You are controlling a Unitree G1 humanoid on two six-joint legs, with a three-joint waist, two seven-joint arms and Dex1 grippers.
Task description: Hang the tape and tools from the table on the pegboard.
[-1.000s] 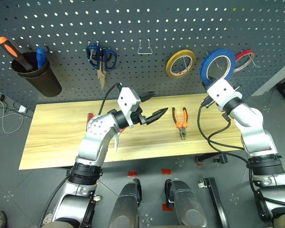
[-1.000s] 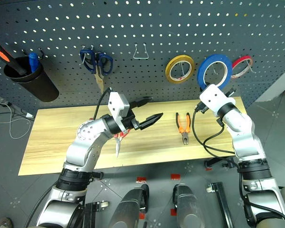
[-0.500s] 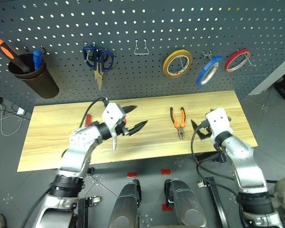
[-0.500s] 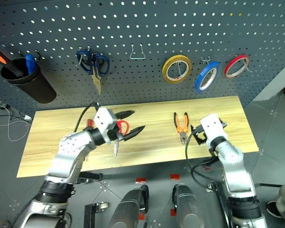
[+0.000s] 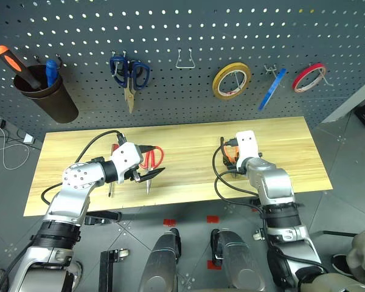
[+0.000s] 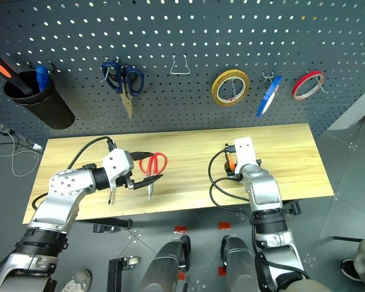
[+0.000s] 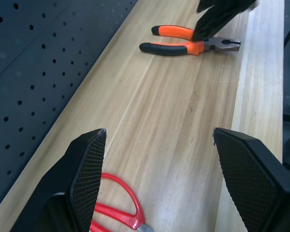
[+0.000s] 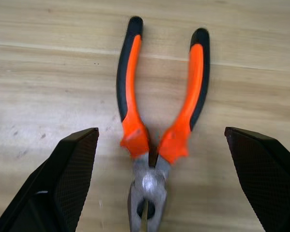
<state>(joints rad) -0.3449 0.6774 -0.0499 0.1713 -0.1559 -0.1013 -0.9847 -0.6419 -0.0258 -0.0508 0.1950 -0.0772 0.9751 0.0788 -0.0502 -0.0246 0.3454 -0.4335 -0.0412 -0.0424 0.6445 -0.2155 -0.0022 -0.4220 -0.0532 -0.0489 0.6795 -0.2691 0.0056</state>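
Pliers (image 8: 157, 125) lie flat on the table (image 5: 188, 176), handles splayed toward the pegboard (image 5: 188, 30), steel nose toward the near edge. Right gripper (image 8: 159, 193) is lowered around them, jaws wide, holding nothing. Likely rigid, moderately heavy, rubbery handles grippy; best taken across the joint or both handles. Left gripper (image 7: 157, 179) part open, empty, beside the scissors (image 6: 152, 165).

Orange-and-black pliers (image 8: 157, 125), red scissors (image 6: 152, 164), blue tape (image 5: 272, 89), dark grey pegboard (image 5: 188, 30), light wooden table (image 5: 188, 164)
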